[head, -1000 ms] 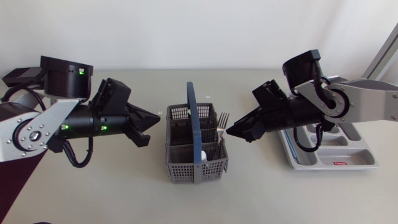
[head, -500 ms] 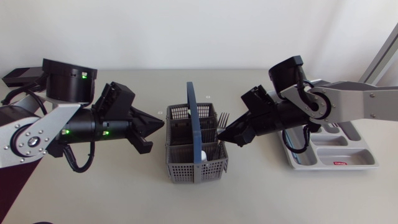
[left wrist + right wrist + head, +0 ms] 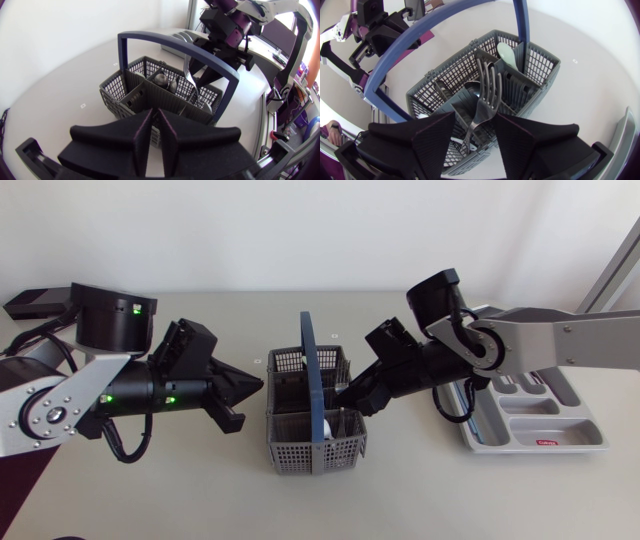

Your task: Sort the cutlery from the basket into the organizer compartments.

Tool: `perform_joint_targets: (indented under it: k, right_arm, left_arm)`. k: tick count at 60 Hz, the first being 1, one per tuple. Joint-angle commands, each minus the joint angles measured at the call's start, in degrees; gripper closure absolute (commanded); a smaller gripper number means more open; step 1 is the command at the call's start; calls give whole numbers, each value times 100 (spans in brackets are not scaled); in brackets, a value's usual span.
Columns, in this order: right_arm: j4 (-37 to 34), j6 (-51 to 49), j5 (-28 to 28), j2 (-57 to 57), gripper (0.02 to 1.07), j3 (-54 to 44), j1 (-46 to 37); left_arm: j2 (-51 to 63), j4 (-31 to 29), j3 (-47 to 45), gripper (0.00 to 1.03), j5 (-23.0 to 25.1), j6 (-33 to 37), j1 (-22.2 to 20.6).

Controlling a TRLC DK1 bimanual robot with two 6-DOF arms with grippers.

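Fork (image 3: pixel 487 82) upright in basket (image 3: pixel 540 62): likely stiff, light, slick steel, best pinched at its neck; right gripper (image 3: pixel 476 118) jaws apart astride it, left gripper (image 3: pixel 155 114) jaws together.

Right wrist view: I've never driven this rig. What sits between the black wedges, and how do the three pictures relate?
Those wedges are the right gripper, filmed from that arm. Its fingers are open, one on each side of a fork standing in the grey basket. The head view looks down on the table: basket in the middle, organizer by the right arm. The left wrist view shows the left gripper, shut and empty, facing the basket.
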Motion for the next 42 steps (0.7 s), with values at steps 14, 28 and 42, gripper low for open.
perform_joint_targets:
  k: [14,28,42]
  right_arm:
    - [130,167,91,147,79,37,179]
    - [332,325,671,130,80,-95,495]
    - [393,387,900,130,80,-157,610]
  left_arm:
    - [-73,87,-163,92,25,-91,-36]
    - [-73,104,-163,92,25,-126,-88]
    - [-125,96,-163,92,25,-126,-106]
